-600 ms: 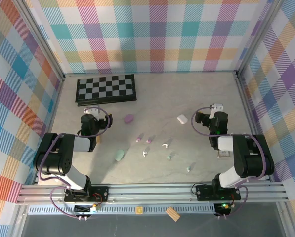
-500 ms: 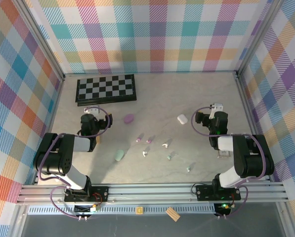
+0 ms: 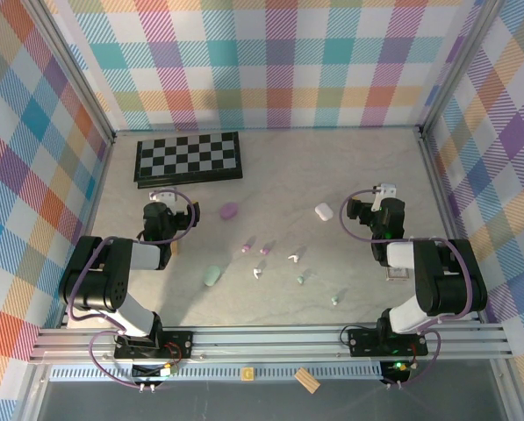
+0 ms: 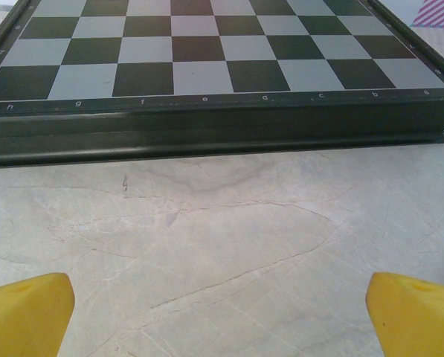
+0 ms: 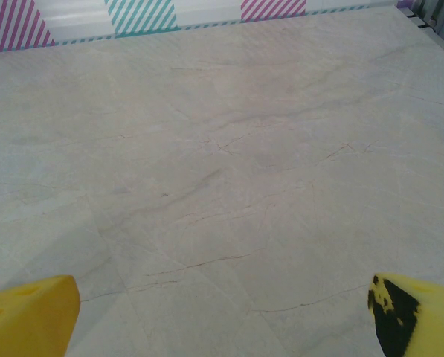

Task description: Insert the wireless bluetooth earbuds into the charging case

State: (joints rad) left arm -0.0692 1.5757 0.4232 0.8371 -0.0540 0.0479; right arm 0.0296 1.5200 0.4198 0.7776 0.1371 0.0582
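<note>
Six tiny earbuds lie loose on the pale, marble-patterned table (image 3: 349,167), scattered between my two arms in the overhead view. The purple earbuds (image 3: 246,248) sit side by side near the middle. The white earbuds (image 3: 291,258) are a little to their right and nearer me. The mint earbuds (image 3: 300,280) lie nearest the arm bases, one of them well off toward the right arm. Three pebble-shaped cases rest apart from them: a purple case (image 3: 229,210) beyond the purple pair, a white case (image 3: 323,210) farther right at the same depth, and a mint case (image 3: 211,276) to the left of the earbuds. No earbud touches a case, and at this size I cannot tell for sure whether any lid is up. A black-and-white chessboard (image 3: 189,158) lies flat at the far left of the table. My left gripper (image 4: 222,316) sits low, facing the near edge of the chessboard. Its yellow fingertips (image 4: 24,312) are spread to the bottom corners of the left wrist view, with bare table between them. My right gripper (image 5: 222,316) is spread just as wide over bare table near the white case, holding nothing.
</note>
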